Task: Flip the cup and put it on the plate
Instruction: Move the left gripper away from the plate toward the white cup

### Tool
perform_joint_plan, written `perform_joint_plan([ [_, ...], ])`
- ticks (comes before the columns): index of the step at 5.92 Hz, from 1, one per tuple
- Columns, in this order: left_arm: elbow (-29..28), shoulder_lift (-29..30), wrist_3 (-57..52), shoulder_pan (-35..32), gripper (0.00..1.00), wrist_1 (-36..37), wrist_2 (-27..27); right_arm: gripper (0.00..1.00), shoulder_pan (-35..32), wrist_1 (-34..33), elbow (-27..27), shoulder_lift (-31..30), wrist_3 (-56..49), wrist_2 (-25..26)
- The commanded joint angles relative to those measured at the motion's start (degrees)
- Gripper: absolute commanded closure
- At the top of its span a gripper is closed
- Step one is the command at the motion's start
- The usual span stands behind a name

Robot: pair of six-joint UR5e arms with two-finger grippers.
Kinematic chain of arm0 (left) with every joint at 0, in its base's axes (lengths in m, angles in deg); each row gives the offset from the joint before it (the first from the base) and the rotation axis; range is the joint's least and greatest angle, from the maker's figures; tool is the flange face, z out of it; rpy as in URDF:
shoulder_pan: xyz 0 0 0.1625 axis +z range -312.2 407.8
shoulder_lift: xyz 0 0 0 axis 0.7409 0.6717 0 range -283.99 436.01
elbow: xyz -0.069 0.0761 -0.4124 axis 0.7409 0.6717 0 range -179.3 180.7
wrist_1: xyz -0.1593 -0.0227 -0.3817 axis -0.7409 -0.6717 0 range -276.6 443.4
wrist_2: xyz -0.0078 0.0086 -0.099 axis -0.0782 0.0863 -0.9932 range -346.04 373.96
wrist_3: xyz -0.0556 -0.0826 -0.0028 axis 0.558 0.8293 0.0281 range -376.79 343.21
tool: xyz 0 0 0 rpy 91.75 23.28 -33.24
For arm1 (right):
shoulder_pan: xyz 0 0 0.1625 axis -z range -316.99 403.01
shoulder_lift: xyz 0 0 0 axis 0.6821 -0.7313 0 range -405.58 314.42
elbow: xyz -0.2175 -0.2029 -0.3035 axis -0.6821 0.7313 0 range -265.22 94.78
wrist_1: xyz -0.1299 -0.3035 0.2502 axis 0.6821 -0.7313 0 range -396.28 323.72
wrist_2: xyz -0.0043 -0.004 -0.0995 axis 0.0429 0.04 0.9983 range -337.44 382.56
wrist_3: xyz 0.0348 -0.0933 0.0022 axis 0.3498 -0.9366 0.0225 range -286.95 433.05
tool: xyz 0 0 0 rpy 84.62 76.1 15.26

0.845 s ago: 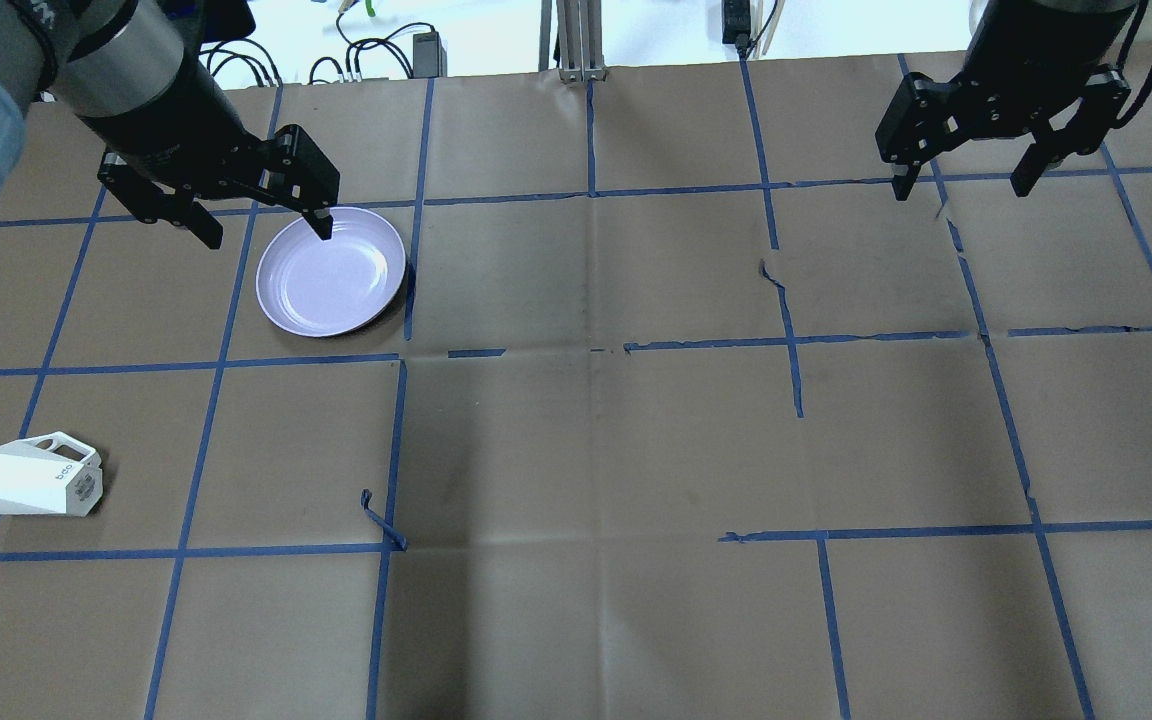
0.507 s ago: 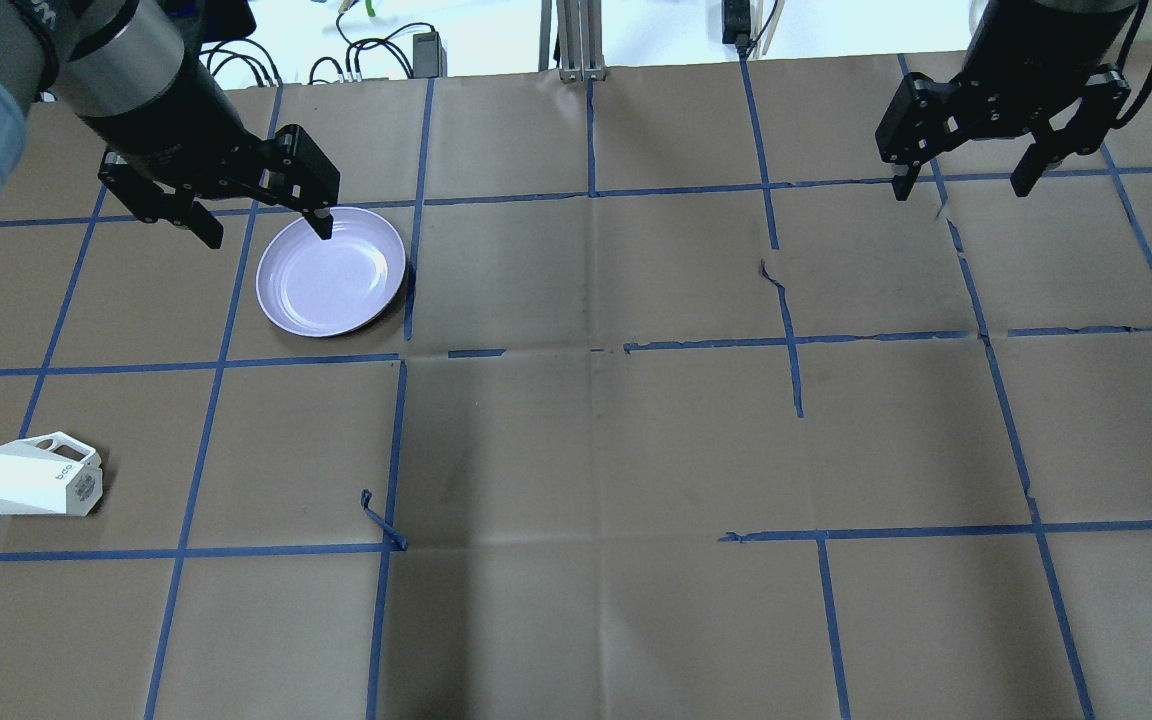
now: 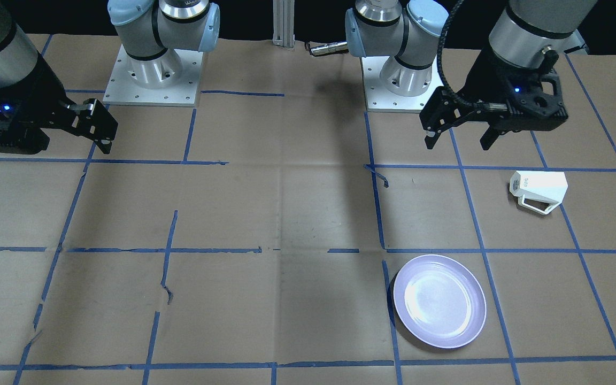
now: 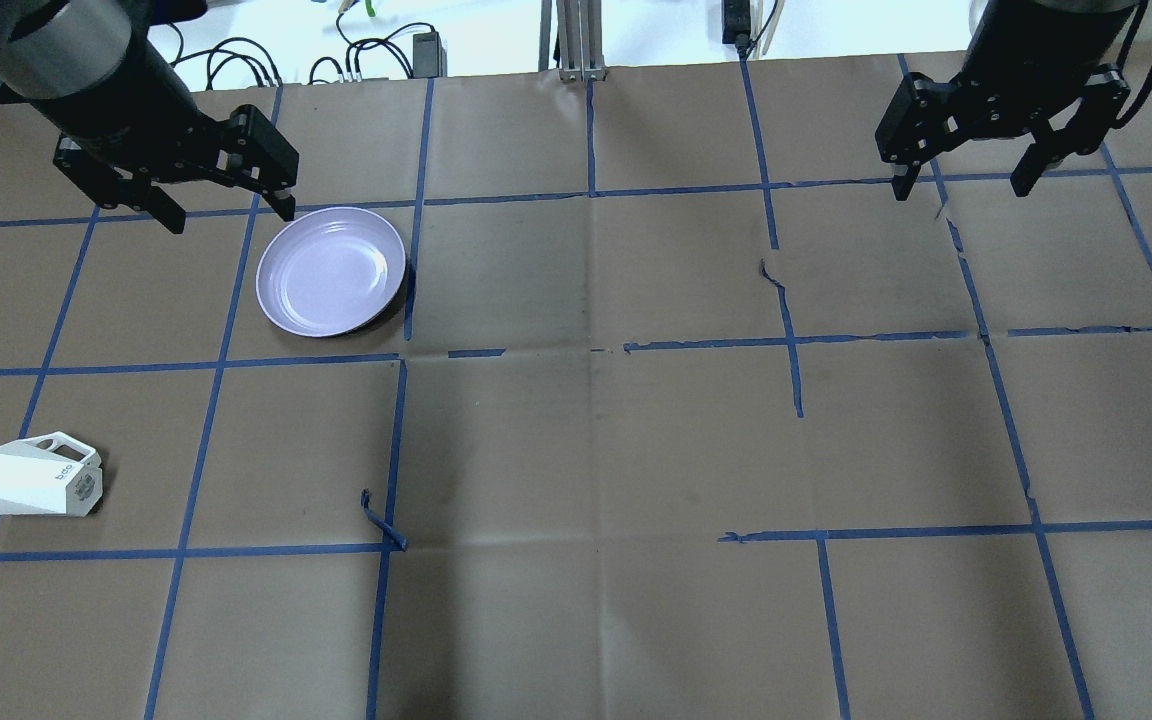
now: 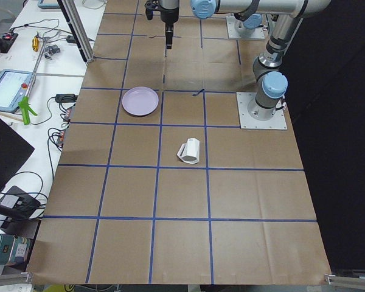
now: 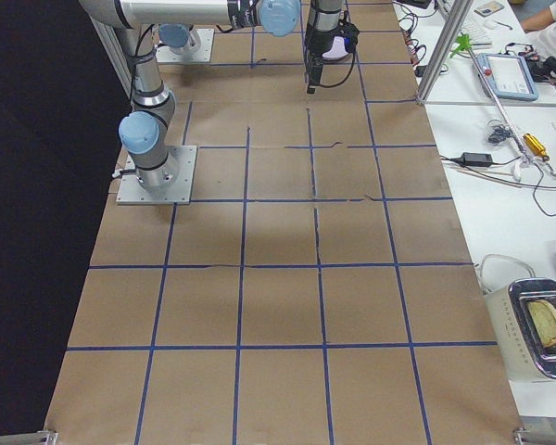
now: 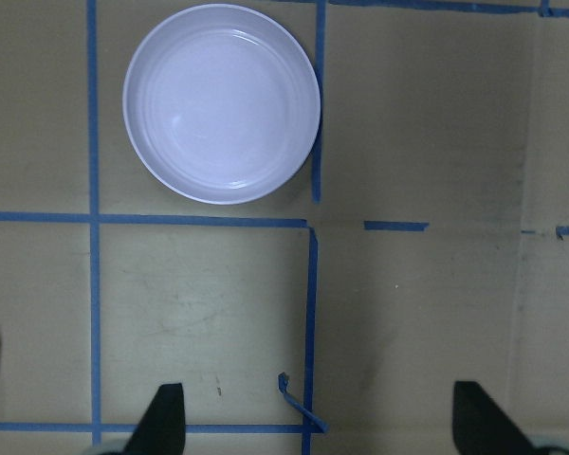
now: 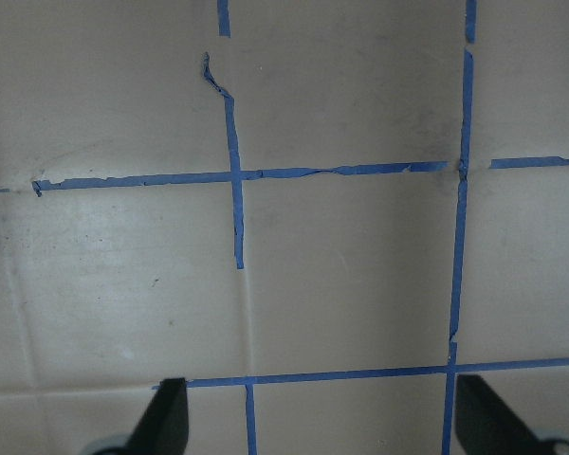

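Well apart from the plate (image 4: 330,272), the cup (image 4: 33,487) lies sideways.

Brown paper-covered table (image 4: 586,450), blue tape grid (image 4: 221,364); cup (image 4: 33,485) on its side, plate (image 4: 330,272) well apart

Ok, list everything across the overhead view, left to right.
cup, left gripper, plate, right gripper
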Motion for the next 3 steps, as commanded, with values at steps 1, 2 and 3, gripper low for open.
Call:
perform_joint_plan([
  [1, -0.4, -1.5, -9.2, 9.7, 0.02, -0.8, -1.8, 0.00, 0.0, 0.0, 0.0, 0.0, 0.0, 0.0],
  [2, -0.3, -2.7, -10.7, 13.3, 0.02, -2.7, -1.4, 0.00, 0.0, 0.0, 0.0, 0.0, 0.0, 0.0],
  [3, -0.4, -3.1, -15.9, 18.8, 0.02, -4.7, -1.2, 0.00, 0.0, 0.0, 0.0, 0.0, 0.0, 0.0],
])
